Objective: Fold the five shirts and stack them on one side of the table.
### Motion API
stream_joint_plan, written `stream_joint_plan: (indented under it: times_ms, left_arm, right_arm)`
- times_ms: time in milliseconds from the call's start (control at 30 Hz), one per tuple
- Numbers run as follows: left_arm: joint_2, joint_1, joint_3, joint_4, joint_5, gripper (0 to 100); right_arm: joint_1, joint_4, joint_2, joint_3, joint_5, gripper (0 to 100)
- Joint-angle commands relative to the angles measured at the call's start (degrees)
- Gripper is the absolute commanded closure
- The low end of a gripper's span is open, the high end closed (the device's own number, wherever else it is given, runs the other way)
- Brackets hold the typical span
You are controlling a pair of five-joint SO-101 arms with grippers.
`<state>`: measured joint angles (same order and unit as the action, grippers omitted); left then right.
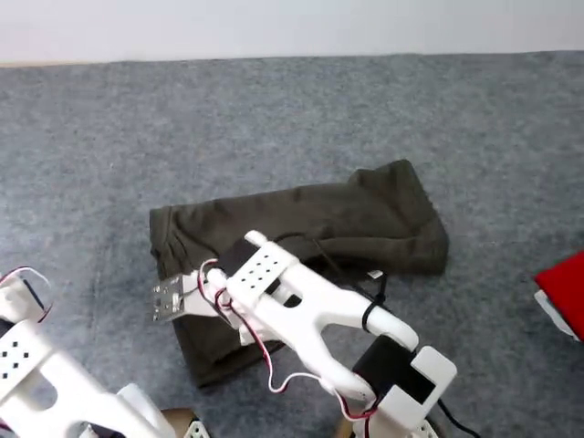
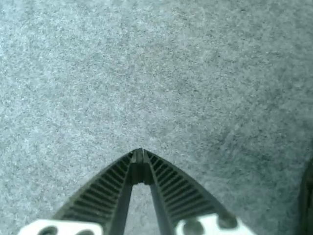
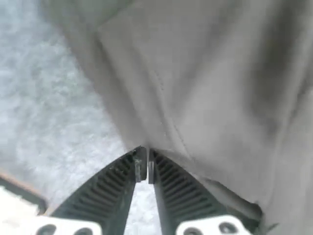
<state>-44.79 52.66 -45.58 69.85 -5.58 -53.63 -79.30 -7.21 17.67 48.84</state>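
Note:
A dark olive shirt (image 1: 310,228) lies partly folded in the middle of the grey carpeted table (image 1: 109,137). My right gripper (image 1: 173,298) is at the shirt's near-left part, its arm coming in from the front edge. In the right wrist view the right gripper (image 3: 145,165) is shut, its tips at the shirt's (image 3: 205,88) edge, and the cloth lies close beyond the fingers. My left gripper (image 2: 142,164) is shut on nothing, high over bare carpet. The left arm (image 1: 36,365) sits at the front left corner, apart from the shirt.
A red item (image 1: 566,290) with something white under it lies at the right edge of the table. Open carpet stretches across the far side and the left. The right arm's cables (image 1: 274,365) trail over the shirt's near edge.

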Motion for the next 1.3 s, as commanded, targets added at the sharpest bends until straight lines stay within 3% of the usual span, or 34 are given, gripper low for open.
stream_joint_plan:
  times_ms: [0,200,367,600,1167,1267]
  left_arm:
    - [-1.2,-2.2,0.1,-0.9,0.3,100]
    - [-1.2,-3.8,0.4,-1.1,0.4,100]
    - [-1.2,-3.6,0.4,-1.1,0.3,100]
    - [-1.2,-3.5,0.1,-1.0,0.3,100]
    - [-1.2,2.6,0.3,-0.7,-0.2,100]
    - [-1.2,2.6,0.3,-0.8,-0.2,100]
  right_arm:
    - [-2.6,-2.8,3.9,-2.9,-1.8,98.7]
    - [-7.5,-2.9,5.1,-2.8,-6.7,98.7]
    - [-6.5,-0.6,4.8,-2.9,-7.0,97.6]
    - [-2.9,5.1,4.4,-2.8,-6.7,82.7]
    - [-1.3,8.1,-6.3,-2.9,-3.3,82.8]
    - [-1.3,7.9,-7.5,-2.9,-2.0,89.0]
